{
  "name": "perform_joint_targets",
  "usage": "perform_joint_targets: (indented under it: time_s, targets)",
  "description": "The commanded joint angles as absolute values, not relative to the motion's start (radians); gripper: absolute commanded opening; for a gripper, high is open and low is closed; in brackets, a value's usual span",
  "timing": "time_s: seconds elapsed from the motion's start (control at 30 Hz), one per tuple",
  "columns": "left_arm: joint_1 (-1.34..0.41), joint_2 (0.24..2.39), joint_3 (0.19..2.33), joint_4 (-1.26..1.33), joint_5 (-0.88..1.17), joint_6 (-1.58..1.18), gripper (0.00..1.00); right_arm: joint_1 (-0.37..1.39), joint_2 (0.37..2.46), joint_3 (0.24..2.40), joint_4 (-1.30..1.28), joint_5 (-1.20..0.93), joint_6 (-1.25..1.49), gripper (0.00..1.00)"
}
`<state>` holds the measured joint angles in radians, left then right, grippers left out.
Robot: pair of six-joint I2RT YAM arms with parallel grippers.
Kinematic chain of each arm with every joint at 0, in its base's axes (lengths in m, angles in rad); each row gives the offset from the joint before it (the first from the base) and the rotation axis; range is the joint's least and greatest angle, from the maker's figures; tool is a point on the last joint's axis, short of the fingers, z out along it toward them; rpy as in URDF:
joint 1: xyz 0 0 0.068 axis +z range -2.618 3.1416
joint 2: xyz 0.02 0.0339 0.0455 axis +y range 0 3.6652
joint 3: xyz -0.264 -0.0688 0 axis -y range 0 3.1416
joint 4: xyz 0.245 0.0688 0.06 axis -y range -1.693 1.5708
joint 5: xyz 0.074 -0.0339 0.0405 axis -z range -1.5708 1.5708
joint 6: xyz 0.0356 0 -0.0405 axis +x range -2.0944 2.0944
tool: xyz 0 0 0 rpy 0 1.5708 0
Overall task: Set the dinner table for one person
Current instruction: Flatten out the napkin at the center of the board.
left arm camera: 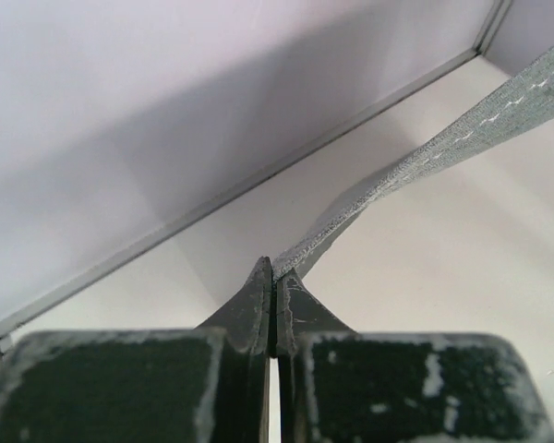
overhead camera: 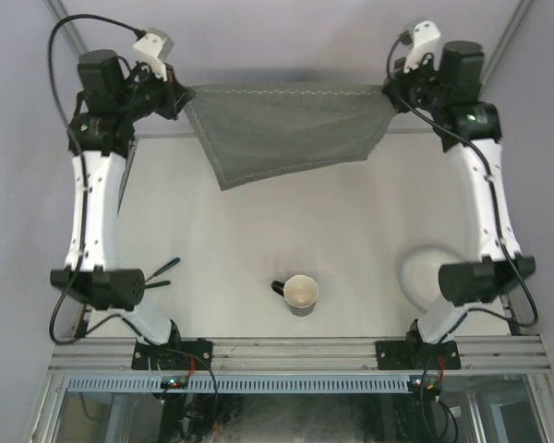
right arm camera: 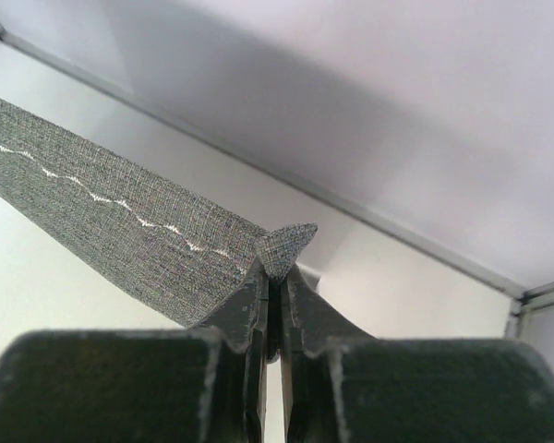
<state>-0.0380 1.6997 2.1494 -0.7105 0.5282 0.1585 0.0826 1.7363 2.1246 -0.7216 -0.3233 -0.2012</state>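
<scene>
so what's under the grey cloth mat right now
Only bare dinner table shows below the mat, which hangs between the left gripper and right gripper. The patch it covers in the top view is hidden; the mug sits nearer, not under it.

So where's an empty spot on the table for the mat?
The big bare patch of table lies between the hanging mat and the mug, left arm and right arm at its sides. The front is crowded: mug, dark cutlery by the left arm, white plate under the right arm.
</scene>
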Motion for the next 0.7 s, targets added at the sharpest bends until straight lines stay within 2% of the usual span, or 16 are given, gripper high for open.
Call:
perform_joint_targets:
  time_s: [0.0,0.2,0.33,0.5,0.67]
  targets:
    - [0.018,1.464,2.077,-0.695,0.474,0.175,0.00,0.051,1.510,2.104,-0.771,-0.210,-0.227,0.00]
    - [0.018,1.258,1.984,-0.734,0.496,0.169,0.00,0.071,1.313,2.015,-0.788,-0.189,-0.234,0.00]
    - [0.018,1.201,1.976,-0.744,0.494,0.169,0.00,0.081,1.293,2.032,-0.789,-0.184,-0.227,0.00]
    - [0.018,1.243,1.991,-0.742,0.470,0.201,0.00,0.082,1.359,2.050,-0.753,-0.184,-0.218,0.00]
    - [0.018,1.394,2.059,-0.712,0.453,0.222,0.00,0.082,1.501,2.125,-0.709,-0.177,-0.218,0.00]
